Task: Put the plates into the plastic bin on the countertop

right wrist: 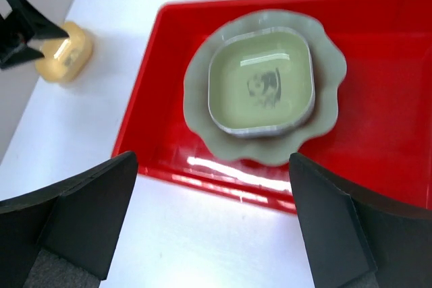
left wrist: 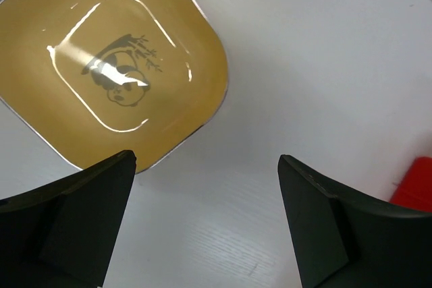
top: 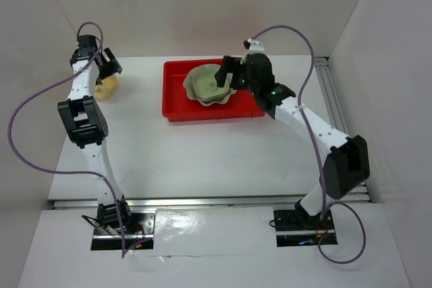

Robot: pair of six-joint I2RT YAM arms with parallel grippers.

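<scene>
The red plastic bin (top: 177,109) sits at the back middle of the white countertop (top: 202,153). Inside it lies a large pale-green scalloped plate (right wrist: 199,72), and a small light-green rounded-square plate (right wrist: 262,82) rests in that one. My right gripper (top: 224,77) hovers over them, open and holding nothing (right wrist: 212,158). A yellow-orange plate (top: 106,88) with a panda print (left wrist: 115,52) lies on the countertop at the far left. My left gripper (top: 108,64) is just above and beside it, open and empty (left wrist: 206,160), and its left finger (left wrist: 101,193) overlaps the plate's rim in view.
White walls close in the left, back and right of the countertop. The left wall stands close behind the yellow-orange plate (right wrist: 64,52). A corner of the bin (left wrist: 415,183) shows at the right edge of the left wrist view. Purple cables loop off both arms.
</scene>
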